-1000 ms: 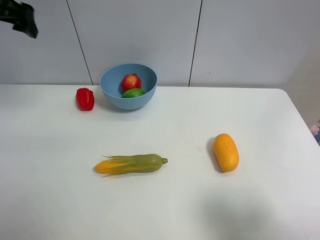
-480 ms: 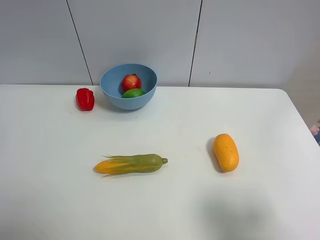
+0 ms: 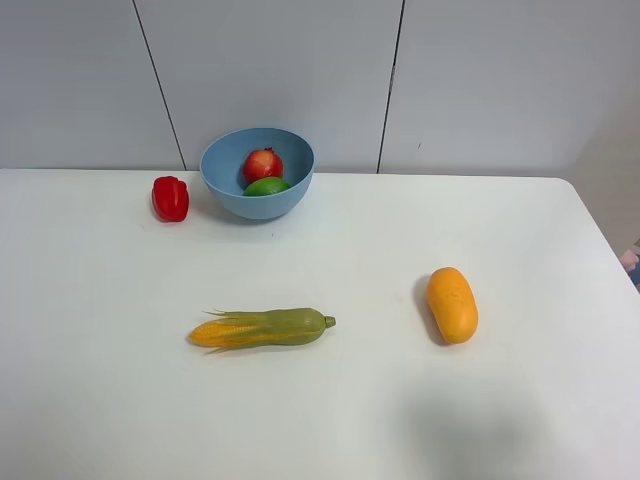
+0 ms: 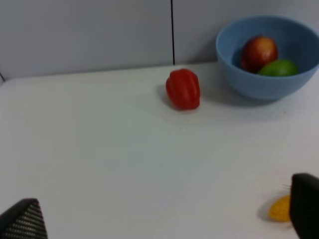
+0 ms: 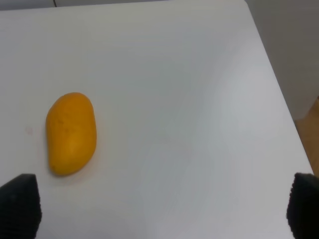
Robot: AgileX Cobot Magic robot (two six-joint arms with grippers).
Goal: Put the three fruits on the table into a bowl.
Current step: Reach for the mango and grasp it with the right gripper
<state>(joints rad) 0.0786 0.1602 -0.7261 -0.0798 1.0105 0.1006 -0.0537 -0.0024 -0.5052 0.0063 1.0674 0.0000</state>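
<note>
Two fruits, the pomegranate (image 3: 262, 163) and the lime (image 3: 266, 186), lie touching inside the light-blue bowl (image 3: 225, 185) at the far edge of the tabletop (image 3: 350, 400). The mango (image 3: 452, 305) lies on the tabletop's right part, well apart from the bowl. A red bell pepper (image 3: 170, 198) stands just beside the bowl, and a corn cob (image 3: 262, 328) lies nearer the middle. The left claw (image 4: 164, 214) and the right claw (image 5: 162, 206) are spread wide and hold nothing.

One bowl (image 3: 222, 192), one pomegranate (image 3: 262, 163), one lime (image 3: 266, 186), one mango (image 3: 452, 305), one red pepper (image 3: 170, 198), one corn cob (image 3: 262, 328).
</note>
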